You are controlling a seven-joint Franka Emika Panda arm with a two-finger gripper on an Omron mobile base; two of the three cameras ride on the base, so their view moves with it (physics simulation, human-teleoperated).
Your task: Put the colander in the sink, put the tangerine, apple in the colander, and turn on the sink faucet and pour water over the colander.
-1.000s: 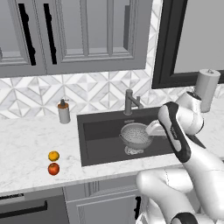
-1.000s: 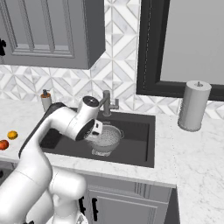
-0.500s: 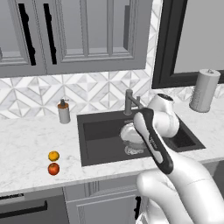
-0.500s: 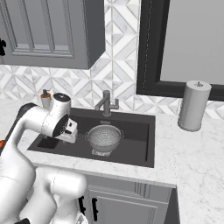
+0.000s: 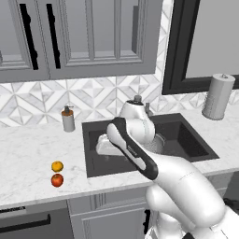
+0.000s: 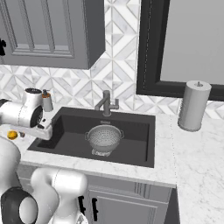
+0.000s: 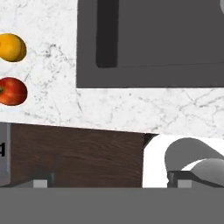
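The round silver-grey perforated metal colander (image 6: 104, 138) is seen in the dark rectangular sink (image 6: 135, 144). The two-finger gripper (image 7: 109, 183) is spread wide, empty. The orange tangerine (image 5: 57, 166) lies just beyond the red apple (image 5: 57, 180), left of the sink.

The colander (image 6: 104, 137) sits upright in the sink (image 6: 135, 142) below the sink faucet (image 6: 106, 103), while what looks like the tangerine (image 6: 12, 135) peeks out behind the arm.
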